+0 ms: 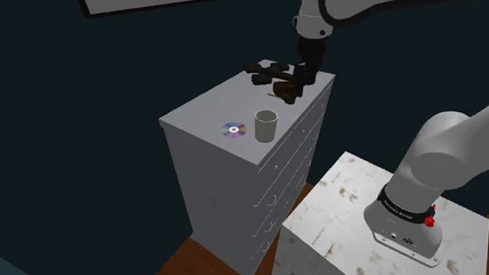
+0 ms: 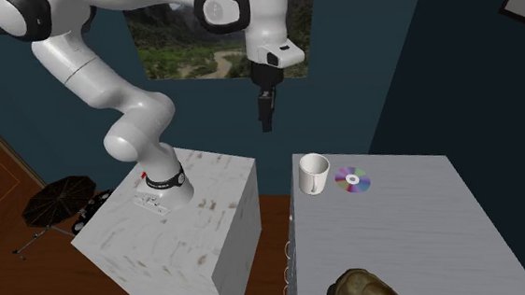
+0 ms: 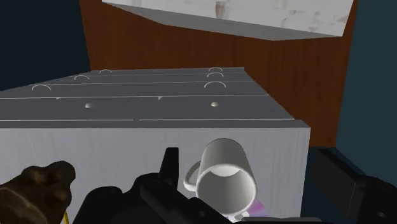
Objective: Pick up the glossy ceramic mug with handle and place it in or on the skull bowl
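Mug (image 1: 265, 125) (image 2: 314, 174) (image 3: 226, 175) upright on the pale chest of drawers (image 1: 205, 117) — not held.
In the shoulder view it stands mid-frame near the chest top's right edge, just beside a shiny disc (image 1: 234, 130). In the second exterior view it sits at the top's upper left corner, with the disc to its right. The brown skull bowl (image 2: 363, 290) lies at that view's bottom edge, well apart from the mug. The tool (image 2: 266, 121) hangs in the air at upper centre, clear of the mug — wide or narrow, I cannot tell.
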`<action>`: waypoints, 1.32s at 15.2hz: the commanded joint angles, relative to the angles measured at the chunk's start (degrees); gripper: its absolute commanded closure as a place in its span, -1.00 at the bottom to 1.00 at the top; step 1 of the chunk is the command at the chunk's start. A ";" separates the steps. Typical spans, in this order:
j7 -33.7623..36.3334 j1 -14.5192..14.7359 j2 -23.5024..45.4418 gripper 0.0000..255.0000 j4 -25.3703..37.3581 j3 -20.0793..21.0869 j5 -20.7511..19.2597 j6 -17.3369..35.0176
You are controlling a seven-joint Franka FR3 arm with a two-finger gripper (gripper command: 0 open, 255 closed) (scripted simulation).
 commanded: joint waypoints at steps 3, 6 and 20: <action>-1.06 0.62 7.70 -1.00 0.87 0.47 0.09 6.20; -1.70 1.05 13.90 -1.00 2.13 0.97 0.03 10.57; -2.60 2.01 33.24 -1.00 6.00 2.38 -1.49 24.46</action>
